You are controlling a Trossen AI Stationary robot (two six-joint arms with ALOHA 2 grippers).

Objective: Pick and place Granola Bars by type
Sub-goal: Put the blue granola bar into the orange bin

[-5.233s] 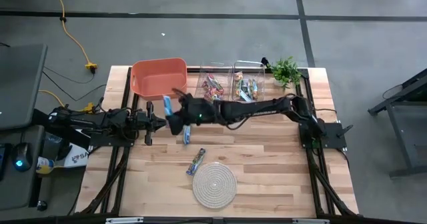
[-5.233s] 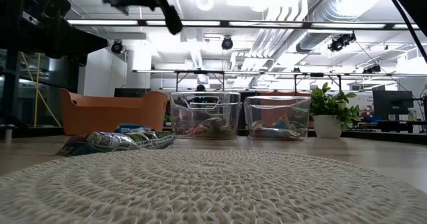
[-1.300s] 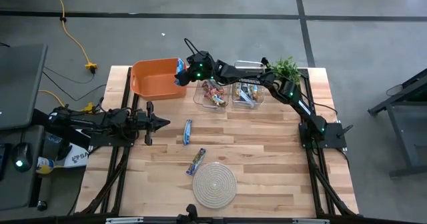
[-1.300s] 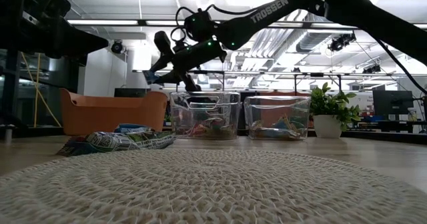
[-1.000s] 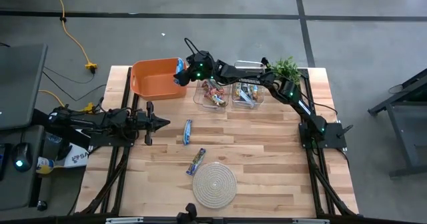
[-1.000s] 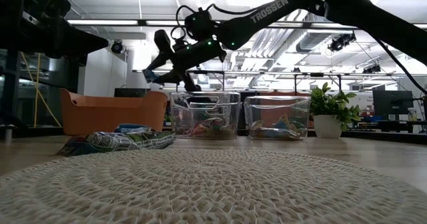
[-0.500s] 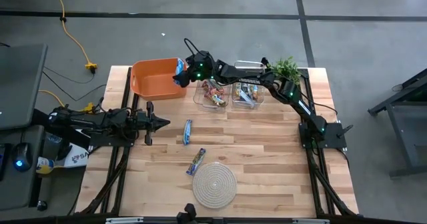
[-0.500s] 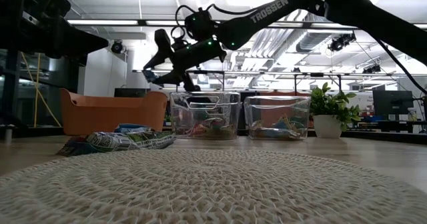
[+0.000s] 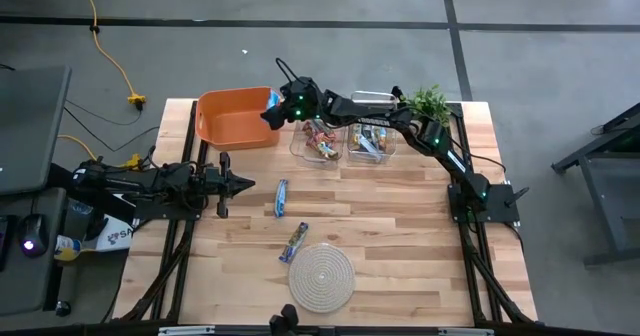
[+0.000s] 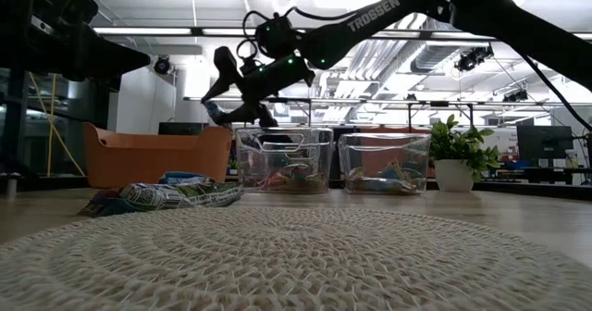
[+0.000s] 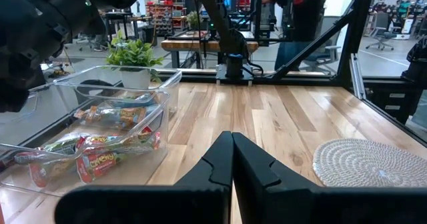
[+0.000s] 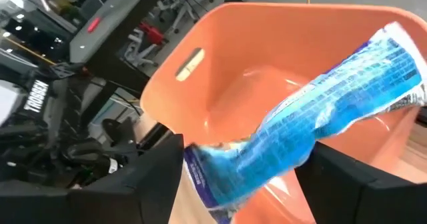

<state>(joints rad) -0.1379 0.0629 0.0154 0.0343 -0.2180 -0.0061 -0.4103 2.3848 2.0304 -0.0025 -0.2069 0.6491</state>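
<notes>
My right gripper (image 9: 272, 106) hangs open over the right end of the orange bin (image 9: 235, 116), its fingers spread wide. A blue-silver Granola Bar (image 12: 320, 104) lies slanting between them, above the inside of the bin. My left gripper (image 9: 235, 184) waits shut at the table's left side, holding nothing. Another blue bar (image 9: 282, 198) and a greenish one (image 9: 295, 241) lie flat on the table. Red-wrapped bars fill one clear bin (image 9: 320, 136), and mixed bars fill the clear bin (image 9: 370, 134) beside it. My right gripper has the blue bar loose between its spread fingers. The bar's lower end (image 12: 200, 177) is close beside one finger (image 12: 163, 171). I cannot tell whether they touch. The bar tilts, its upper end toward the bin's far wall.
A round coiled rope mat (image 9: 322, 276) lies near the table's front edge. A potted plant (image 9: 428, 104) stands at the far right corner. Bare wood lies between the loose bars and the right arm's base (image 9: 485, 201).
My right gripper has moved over the orange bin and has opened its fingers. The blue bar has sagged a little lower toward the bin.
</notes>
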